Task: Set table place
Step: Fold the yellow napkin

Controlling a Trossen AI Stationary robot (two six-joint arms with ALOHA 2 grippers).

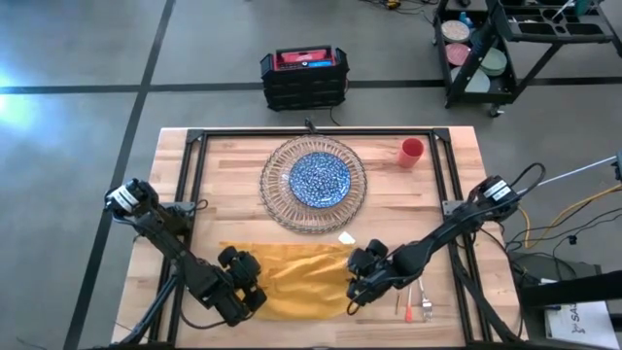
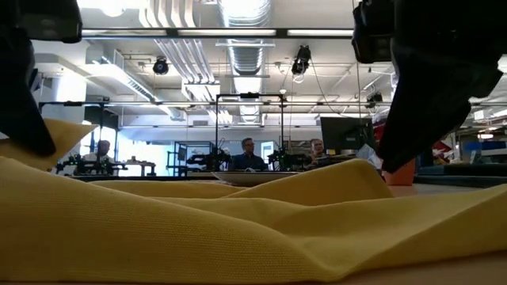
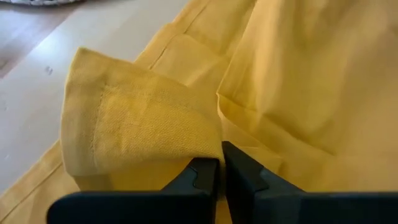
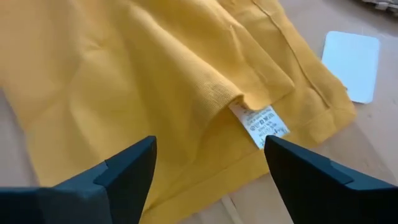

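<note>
Yellow cloth napkin (image 3: 298,81) lies rumpled on desk (image 1: 457,180); left end effector (image 3: 219,171) clamps its folded corner; right end effector (image 4: 208,163) hovers above, fingers spread.

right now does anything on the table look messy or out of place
Yes: the yellow napkin lies rumpled, one corner folded up in the left gripper, its care tag showing. The right gripper hovers open over it. A small white card lies loose beside the napkin.

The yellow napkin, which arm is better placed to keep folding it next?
Probably the left: the left gripper is shut on a lifted fold of the napkin, while the right gripper hovers open over its tagged edge.
</note>
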